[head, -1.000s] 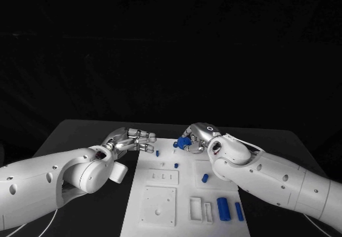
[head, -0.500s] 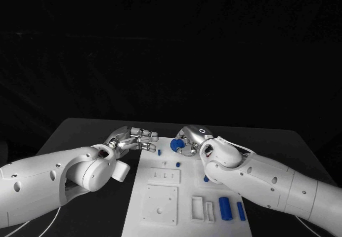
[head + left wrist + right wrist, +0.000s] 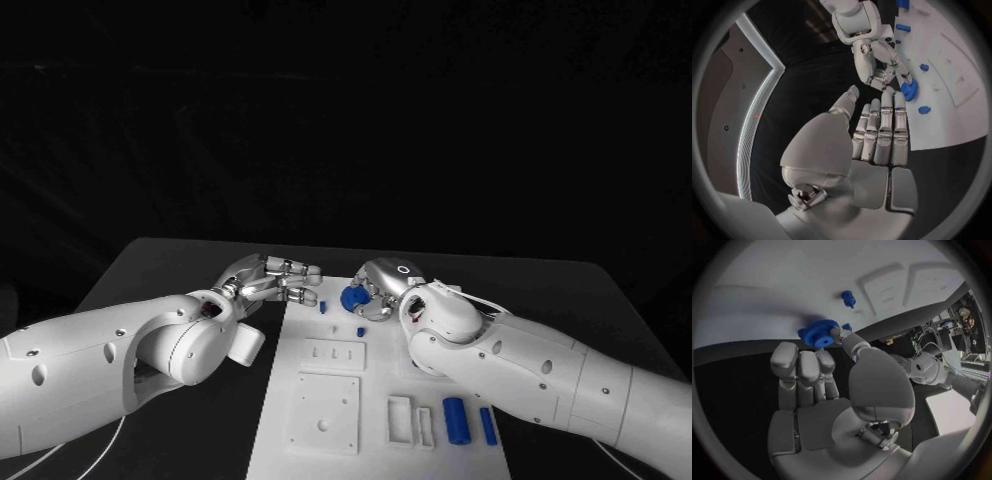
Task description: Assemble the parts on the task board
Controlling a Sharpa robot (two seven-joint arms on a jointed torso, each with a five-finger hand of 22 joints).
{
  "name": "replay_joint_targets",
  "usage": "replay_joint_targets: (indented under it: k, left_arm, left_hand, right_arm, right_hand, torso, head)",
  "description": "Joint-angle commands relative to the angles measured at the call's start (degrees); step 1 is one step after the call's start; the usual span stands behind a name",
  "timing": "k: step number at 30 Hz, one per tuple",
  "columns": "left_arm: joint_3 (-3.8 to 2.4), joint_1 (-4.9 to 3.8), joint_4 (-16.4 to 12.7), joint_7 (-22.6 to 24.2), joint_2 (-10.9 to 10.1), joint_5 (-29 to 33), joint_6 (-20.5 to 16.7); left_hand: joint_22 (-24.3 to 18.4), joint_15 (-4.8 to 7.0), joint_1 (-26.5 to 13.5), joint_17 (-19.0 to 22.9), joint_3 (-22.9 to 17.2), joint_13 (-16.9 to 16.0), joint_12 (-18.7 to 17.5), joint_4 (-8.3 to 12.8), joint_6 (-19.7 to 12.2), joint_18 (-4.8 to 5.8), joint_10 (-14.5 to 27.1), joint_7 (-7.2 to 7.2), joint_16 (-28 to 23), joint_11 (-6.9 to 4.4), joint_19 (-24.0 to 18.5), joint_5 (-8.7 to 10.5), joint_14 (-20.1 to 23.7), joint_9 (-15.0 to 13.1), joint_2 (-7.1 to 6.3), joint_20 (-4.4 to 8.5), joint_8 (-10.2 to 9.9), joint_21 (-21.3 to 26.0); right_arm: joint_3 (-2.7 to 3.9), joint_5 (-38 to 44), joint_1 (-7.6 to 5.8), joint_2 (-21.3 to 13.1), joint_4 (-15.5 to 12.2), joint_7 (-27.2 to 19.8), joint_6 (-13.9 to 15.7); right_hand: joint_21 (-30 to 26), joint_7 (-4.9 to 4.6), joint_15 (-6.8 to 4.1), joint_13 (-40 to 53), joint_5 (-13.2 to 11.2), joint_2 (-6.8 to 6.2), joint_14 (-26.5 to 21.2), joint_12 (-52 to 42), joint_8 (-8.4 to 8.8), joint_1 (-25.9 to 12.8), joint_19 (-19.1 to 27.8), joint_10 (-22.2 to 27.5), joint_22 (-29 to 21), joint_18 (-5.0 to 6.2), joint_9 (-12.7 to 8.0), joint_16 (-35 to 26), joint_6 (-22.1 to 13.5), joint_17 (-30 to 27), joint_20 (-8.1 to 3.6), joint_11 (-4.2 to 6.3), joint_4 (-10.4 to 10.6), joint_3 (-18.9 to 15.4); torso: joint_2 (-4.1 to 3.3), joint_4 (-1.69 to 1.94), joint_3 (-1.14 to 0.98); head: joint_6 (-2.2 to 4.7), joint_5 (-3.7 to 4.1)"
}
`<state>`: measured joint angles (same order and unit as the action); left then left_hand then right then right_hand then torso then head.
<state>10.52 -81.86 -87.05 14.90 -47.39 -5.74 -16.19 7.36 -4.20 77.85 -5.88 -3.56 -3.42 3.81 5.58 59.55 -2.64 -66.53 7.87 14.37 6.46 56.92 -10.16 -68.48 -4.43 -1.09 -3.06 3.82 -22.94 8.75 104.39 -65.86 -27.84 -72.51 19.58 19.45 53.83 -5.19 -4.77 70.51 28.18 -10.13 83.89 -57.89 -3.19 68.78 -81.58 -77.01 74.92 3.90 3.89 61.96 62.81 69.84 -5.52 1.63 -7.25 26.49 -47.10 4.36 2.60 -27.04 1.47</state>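
Near edge of the task board held two blue cylinders. Farther on, the right robot hand pinched a blue gear over the board's far end; left robot hand hovered beside it, fingers together, holding nothing.

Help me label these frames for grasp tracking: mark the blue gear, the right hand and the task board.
blue gear (image 3: 817, 334): right wrist view, on its toothed face.
right hand (image 3: 378, 287): head view, on the back of the hand.
task board (image 3: 378, 382): head view, on a bare white patch near its middle.
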Motion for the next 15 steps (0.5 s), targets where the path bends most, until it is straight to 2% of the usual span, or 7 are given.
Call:
replay_joint_targets:
  k: [1,9,15]
  left_arm:
    - [-0.05,-0.13,0.0,0.3,0.2,0.1,0.4]
    - [-0.05,-0.13,0.0,0.3,0.2,0.1,0.4]
    - [-0.05,-0.14,0.0,0.3,0.3,0.1,0.4]
  left_hand:
    - [-0.1,-0.04,-0.3,0.0,0.0,0.0,-0.3,-0.5,-0.4,-0.62,0.3,0.03,-0.1,-0.14,-0.1,0.24,-0.2,0.1,-0.02,-0.11,-0.1,-0.2]
    - [-0.1,-0.04,-0.3,0.0,0.0,0.0,-0.3,-0.5,-0.4,-0.62,0.3,0.03,-0.1,-0.14,-0.1,0.24,-0.2,0.1,-0.02,-0.11,-0.1,-0.2]
    - [-0.1,-0.04,-0.3,0.0,0.0,0.0,-0.3,-0.5,-0.4,-0.62,0.3,0.03,-0.1,-0.14,-0.1,0.24,-0.2,0.1,-0.02,-0.11,-0.1,-0.2]
  right_arm:
    - [-0.17,0.4,0.03,0.1,0.2,-0.6,-1.6]
    - [-0.54,0.2,0.04,0.4,0.7,-0.9,-2.1]
    - [-0.8,-0.4,0.04,0.9,1.4,-1.1,-1.8]
  right_hand:
    - [-0.2,1.42,-0.37,0.1,0.4,0.04,0.3,0.3,-0.4,0.4,-0.1,0.1,6.5,-0.36,0.1,-0.3,6.5,-0.1,-0.49,0.11,0.1,-0.4]
    - [-0.4,1.41,-0.36,0.1,0.3,0.16,0.3,0.3,-0.41,0.2,-0.1,0.1,6.5,-0.4,0.0,-0.3,6.3,-0.1,-0.5,0.08,0.3,-1.2]
    - [-0.8,1.08,-0.27,-0.2,-2.0,0.17,0.3,0.8,-0.34,0.1,-0.2,0.3,6.4,-0.42,-0.1,-0.4,4.8,-0.2,-0.45,-0.16,1.1,-2.2]
  torso:
    - [0.02,0.09,0.03]
    - [-0.02,-0.02,0.01]
    - [0.01,0.07,0.07]
  head:
    - [0.0,0.16]
    - [0.03,0.05]
    - [0.0,0.03]
